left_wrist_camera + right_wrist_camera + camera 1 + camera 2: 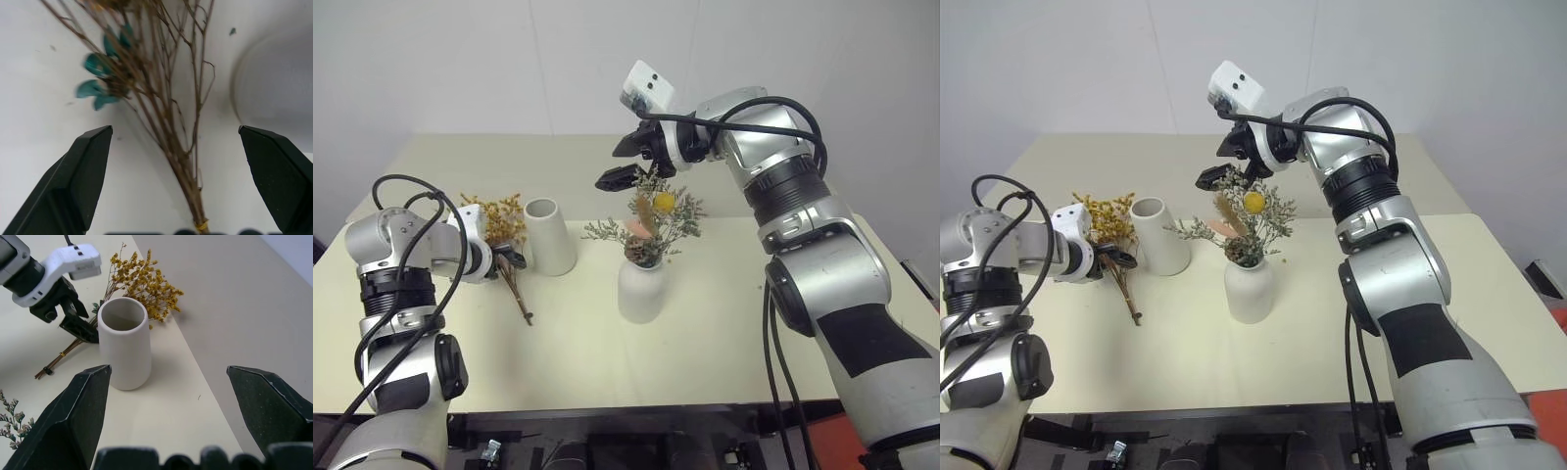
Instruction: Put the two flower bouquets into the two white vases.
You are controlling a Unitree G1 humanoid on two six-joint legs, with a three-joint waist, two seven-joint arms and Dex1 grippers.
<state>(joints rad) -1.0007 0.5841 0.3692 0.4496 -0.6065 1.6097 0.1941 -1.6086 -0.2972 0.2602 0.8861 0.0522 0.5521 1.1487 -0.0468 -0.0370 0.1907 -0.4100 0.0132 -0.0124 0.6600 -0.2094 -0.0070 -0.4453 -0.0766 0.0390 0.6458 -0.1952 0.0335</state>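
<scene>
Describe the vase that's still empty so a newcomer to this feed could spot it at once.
On the cream table, look toward the robot's left side, next to the bunch of yellow-orange dried flowers lying flat. The empty vase stands upright there: a plain white, wide-mouthed cylinder. Its neighbour, the rounded narrow-necked vase, already holds a grey-green bouquet.

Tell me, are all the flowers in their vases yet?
Half done. The grey-green bouquet already stands in the round vase, and the right gripper hangs open above it. The yellow bouquet lies on the table beside the empty tall vase. The left gripper, jaws open, sits over its stems. Grabbing and placing it remains.
</scene>
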